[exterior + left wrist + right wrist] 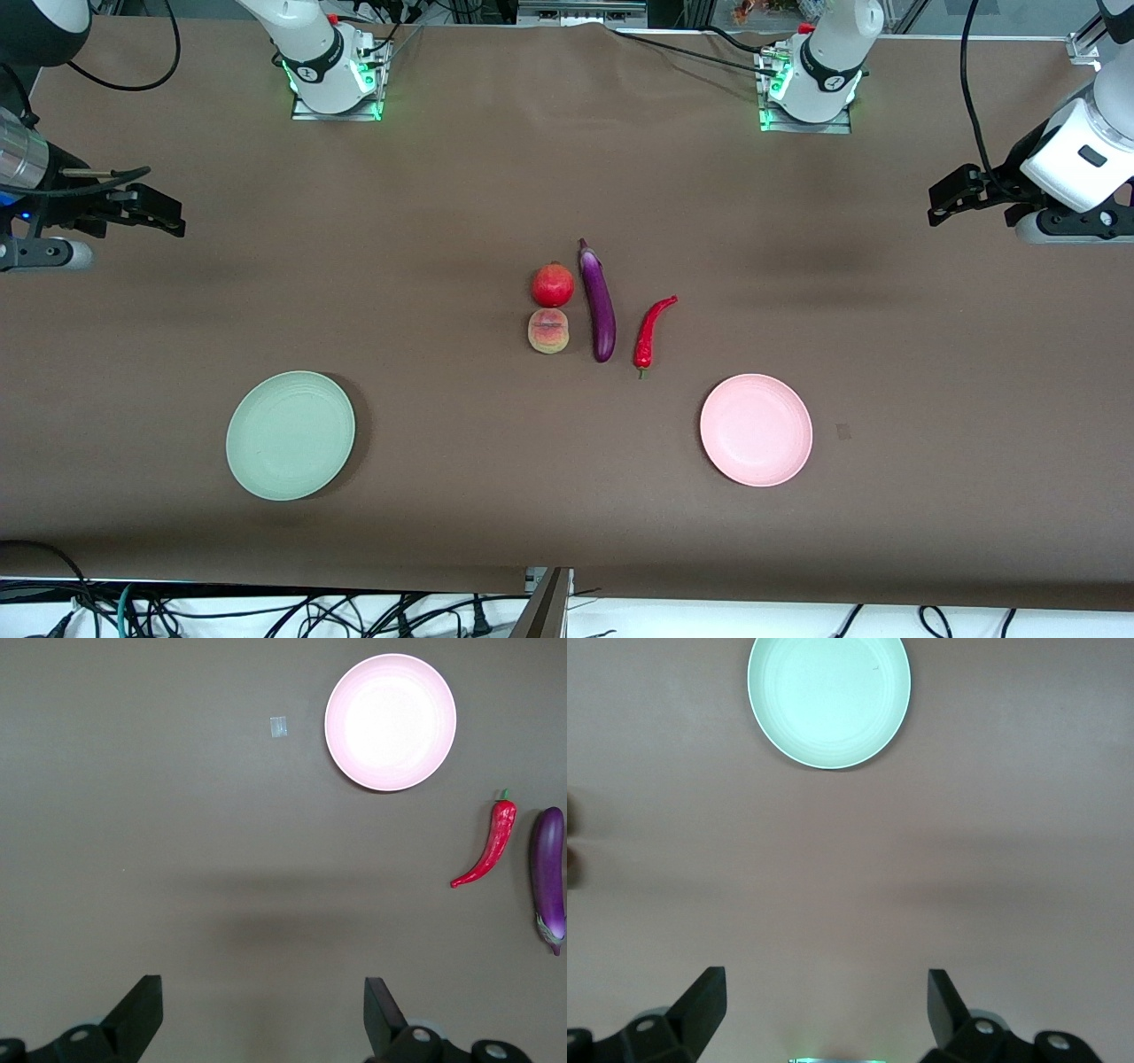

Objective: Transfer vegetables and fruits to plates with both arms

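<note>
The red pomegranate, the peach, the purple eggplant and the red chili lie together mid-table. The peach lies nearer the camera than the pomegranate. The green plate sits toward the right arm's end, the pink plate toward the left arm's end, both nearer the camera and bare. My right gripper hangs open and empty over the table's right-arm end. My left gripper hangs open and empty over the left-arm end. The left wrist view shows its gripper, pink plate, chili and eggplant. The right wrist view shows its gripper and green plate.
A brown cloth covers the table. A small pale patch lies on it beside the pink plate, also in the left wrist view. The arm bases stand along the table's edge farthest from the camera. Cables hang below the near edge.
</note>
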Tool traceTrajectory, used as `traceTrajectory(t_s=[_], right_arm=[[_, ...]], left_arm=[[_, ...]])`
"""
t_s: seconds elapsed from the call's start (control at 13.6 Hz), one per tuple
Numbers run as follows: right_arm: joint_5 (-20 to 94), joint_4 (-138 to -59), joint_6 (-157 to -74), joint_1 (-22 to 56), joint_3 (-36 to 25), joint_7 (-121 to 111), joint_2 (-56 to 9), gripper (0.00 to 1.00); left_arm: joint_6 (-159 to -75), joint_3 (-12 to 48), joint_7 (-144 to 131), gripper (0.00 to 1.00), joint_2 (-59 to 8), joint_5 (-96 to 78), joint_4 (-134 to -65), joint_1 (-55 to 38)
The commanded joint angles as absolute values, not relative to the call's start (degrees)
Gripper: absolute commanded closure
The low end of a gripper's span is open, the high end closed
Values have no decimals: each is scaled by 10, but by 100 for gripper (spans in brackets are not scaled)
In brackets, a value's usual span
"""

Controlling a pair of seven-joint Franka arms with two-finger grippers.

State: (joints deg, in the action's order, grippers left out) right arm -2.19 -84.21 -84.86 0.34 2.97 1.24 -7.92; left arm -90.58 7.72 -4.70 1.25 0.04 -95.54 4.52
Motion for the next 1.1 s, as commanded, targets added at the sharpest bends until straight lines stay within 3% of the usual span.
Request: traceTrajectory(t_s=[0.0, 1.03], right_arm=[[-26, -838, -846, 6, 33, 14, -89, 0], [-18, -834, -854, 11, 34, 15, -128, 0]], left_arm=[[-896, 83, -40, 0, 2, -1, -935, 52], [-896, 84, -36, 0, -14, -3, -935, 50]])
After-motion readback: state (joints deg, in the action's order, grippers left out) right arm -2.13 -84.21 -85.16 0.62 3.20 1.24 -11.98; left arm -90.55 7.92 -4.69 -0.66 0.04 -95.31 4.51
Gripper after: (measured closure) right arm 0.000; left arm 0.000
